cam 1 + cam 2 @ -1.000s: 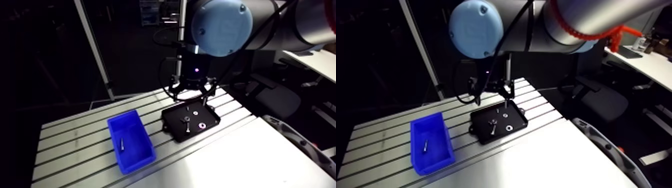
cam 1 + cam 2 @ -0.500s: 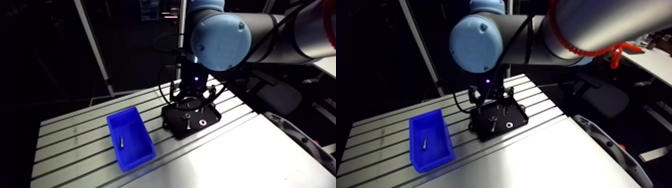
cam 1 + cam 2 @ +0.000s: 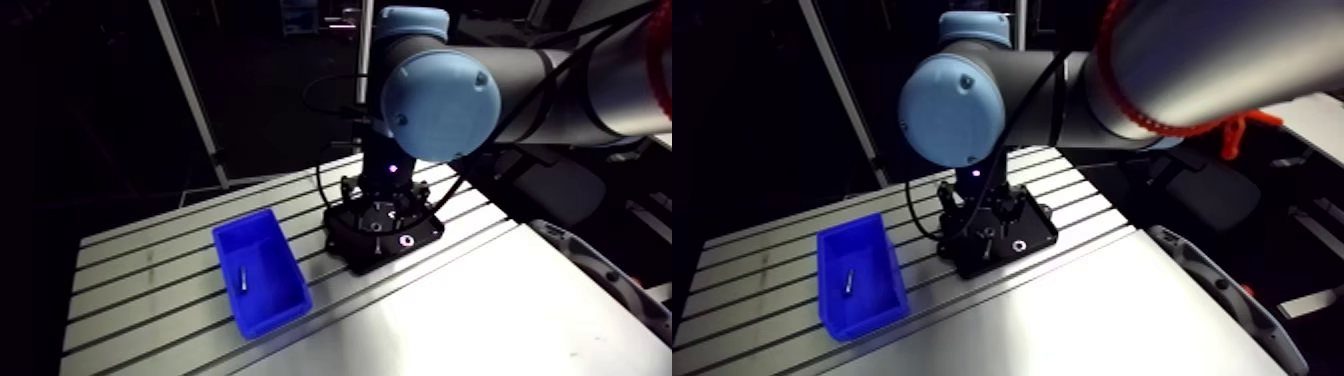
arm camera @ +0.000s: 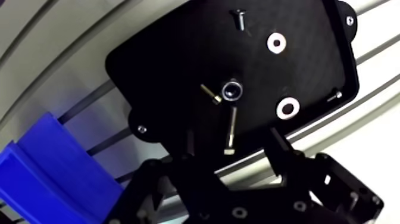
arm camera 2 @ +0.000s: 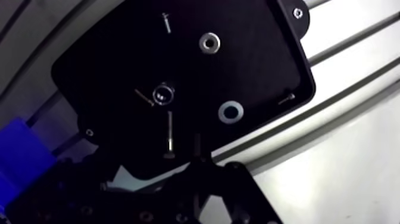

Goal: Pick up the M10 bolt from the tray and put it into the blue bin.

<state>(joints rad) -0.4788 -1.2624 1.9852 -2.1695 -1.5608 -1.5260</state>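
Note:
In the wrist view a black tray (image 4: 172, 71) lies under my gripper (image 4: 232, 139), which is open and low over the tray's near edge. A long silver bolt (image 4: 230, 130) lies between the two fingers (image 4: 277, 143), not touched by either. Just ahead of it stand a round socket-head part (image 4: 232, 90) and a small brass screw (image 4: 210, 94). Farther ahead lie a short dark bolt (image 4: 238, 19) and one washer; another washer lies to the right of the long bolt. In the arm view the blue bin (image 3: 258, 275) sits left of the tray (image 3: 352, 255), apart from it, with one bolt (image 3: 241, 281) inside.
A third small screw (image 4: 334, 95) lies at the tray's side edge. The tray and bin rest on the slotted aluminium table (image 3: 150, 270); a smooth plate (image 3: 450, 320) covers its near right part. A corner of the bin (image 4: 41, 173) shows beside the gripper.
The gripper has come down from above the tray to just over it. The arm view has shifted with the arm; tray, bin and fasteners have stayed put.

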